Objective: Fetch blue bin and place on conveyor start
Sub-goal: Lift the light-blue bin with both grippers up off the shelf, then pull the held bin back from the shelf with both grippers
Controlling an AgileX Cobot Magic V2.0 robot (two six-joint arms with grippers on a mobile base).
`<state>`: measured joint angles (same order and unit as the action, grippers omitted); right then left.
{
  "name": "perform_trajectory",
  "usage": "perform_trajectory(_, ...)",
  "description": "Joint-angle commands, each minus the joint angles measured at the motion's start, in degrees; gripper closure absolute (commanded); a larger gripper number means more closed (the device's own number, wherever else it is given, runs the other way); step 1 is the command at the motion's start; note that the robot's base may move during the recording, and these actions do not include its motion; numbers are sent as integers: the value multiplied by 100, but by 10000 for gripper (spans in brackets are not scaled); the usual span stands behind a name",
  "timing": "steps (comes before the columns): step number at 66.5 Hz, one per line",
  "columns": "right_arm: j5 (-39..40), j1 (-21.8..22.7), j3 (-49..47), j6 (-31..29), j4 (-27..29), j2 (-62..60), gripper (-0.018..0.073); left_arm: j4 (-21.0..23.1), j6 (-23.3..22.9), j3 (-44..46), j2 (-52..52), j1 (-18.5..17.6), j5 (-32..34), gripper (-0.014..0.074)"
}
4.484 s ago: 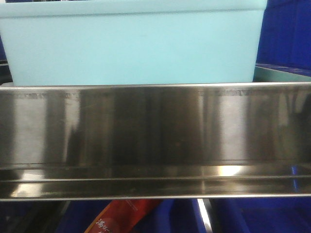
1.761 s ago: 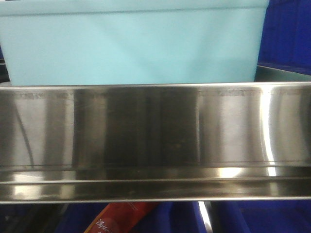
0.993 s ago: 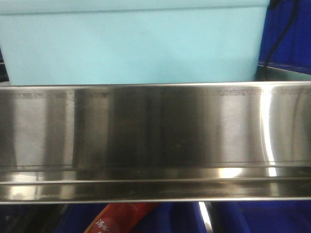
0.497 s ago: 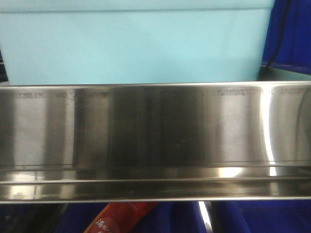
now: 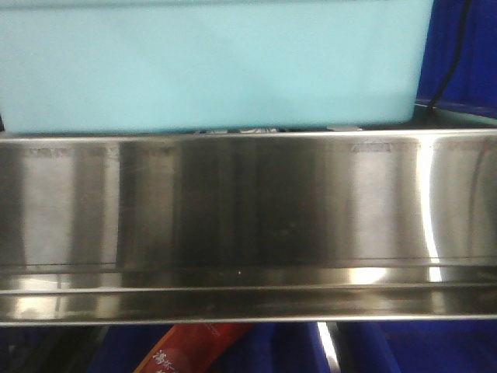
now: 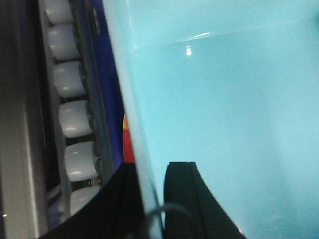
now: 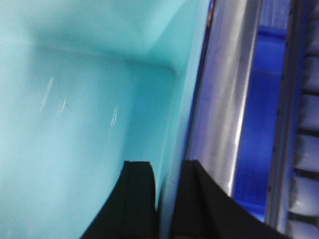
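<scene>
Top of blue bin [image 5: 217, 70] runs off frame above steel rail [image 5: 248, 225].

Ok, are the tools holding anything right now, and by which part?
Yes, the blue bin. The left tool and the right tool each pinch one of its upright walls, straddling it inside and out.

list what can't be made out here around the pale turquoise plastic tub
- Conveyor: wrist views, only some rollers show.
- Underside of the pale turquoise plastic tub: front view, faces down; only its edge shows above the shiny stainless-steel rail.
- Tub's rim: front view, cut off by the top edge.
- Red printed packet: front view, cut off by rail and bottom edge; print unreadable.
- Left gripper and right gripper: wrist views, blurred; only fingertips show, rest cut off by the bottom edge.
</scene>
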<state>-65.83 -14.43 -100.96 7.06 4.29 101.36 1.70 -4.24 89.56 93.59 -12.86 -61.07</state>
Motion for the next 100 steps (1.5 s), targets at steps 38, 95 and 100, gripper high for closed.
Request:
perform_trajectory(38, 192, -3, -52, -90, -119, -1708, 712, 526, 58, 38, -1805, 14, 790, 708)
perform_trajectory(95, 177, -3, -52, -90, -109, -1686, 712, 526, 58, 38, -1583, 14, 858, 708)
perform_trajectory(100, 177, -3, -52, -90, -109, -1686, 712, 526, 58, 38, -1583, 14, 858, 708)
